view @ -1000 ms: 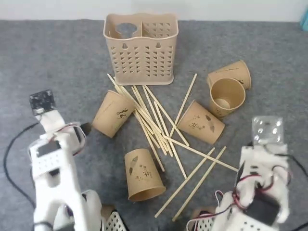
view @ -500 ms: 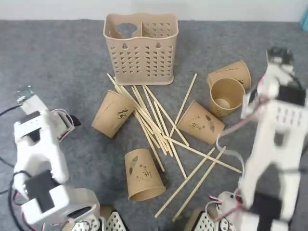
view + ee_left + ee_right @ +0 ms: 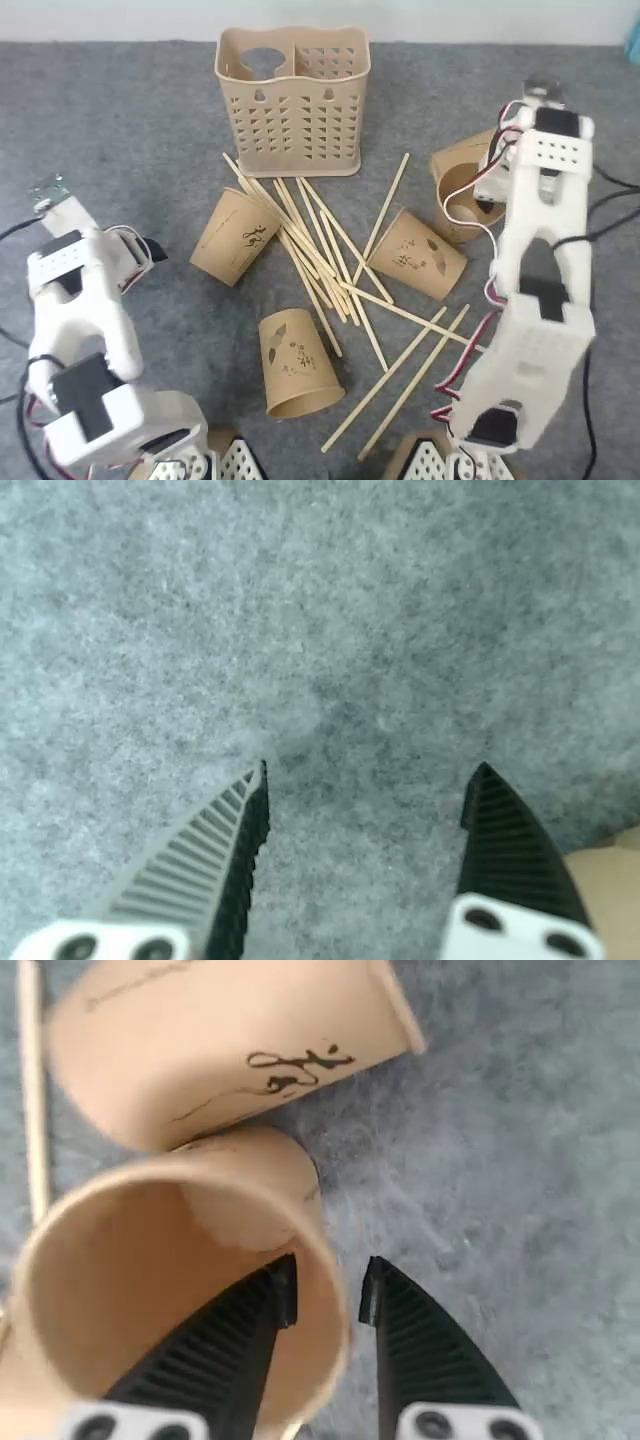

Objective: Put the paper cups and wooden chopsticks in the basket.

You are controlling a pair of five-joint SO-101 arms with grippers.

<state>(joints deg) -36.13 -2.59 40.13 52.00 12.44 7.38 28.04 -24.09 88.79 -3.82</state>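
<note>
Paper cup point(image 3: 150, 1260) wall between right fingers point(image 3: 420, 1350)

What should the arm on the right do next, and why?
Probably close the right gripper on the rim of the cup. One finger sits inside the cup's open mouth, the other outside it, with a gap between them, so the cup isn't gripped yet.

Table surface: grey felt-like mat point(image 3: 120, 130), fibrous and mottled. A pale, plain strip point(image 3: 120, 20) runs beyond the table's far edge. Teal sliver point(image 3: 635, 40) at the far right corner, unidentifiable. Lighting even, shadows soft.
</note>
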